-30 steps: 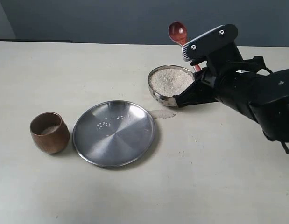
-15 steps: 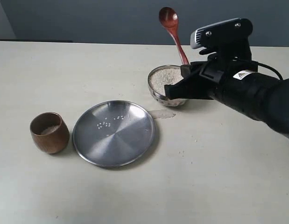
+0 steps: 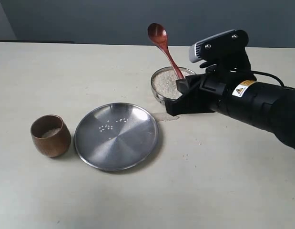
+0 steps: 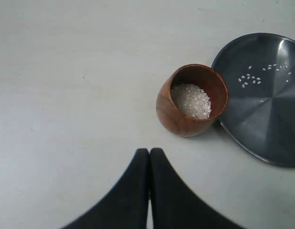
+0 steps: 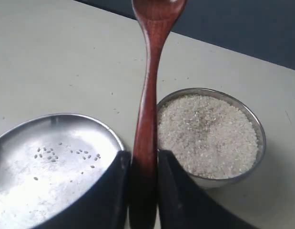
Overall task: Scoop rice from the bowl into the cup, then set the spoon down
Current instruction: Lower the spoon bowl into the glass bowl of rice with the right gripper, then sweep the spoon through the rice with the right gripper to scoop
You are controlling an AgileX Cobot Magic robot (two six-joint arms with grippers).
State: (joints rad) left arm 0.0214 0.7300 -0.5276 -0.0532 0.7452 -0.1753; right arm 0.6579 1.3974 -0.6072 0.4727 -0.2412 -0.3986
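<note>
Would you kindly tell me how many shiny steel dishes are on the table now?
2. The wide flat plate lies mid-table beside the wooden cup; the rice-filled bowl sits beyond it, near the held spoon, partly hidden by the arm. No others show.

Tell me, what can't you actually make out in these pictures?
Right wrist view: the frame edge cuts off the head of the spoon.
Exterior view: the right jaws hide its handle's end and part of the bowl.
Left wrist view: the frame edge crops the plate.
</note>
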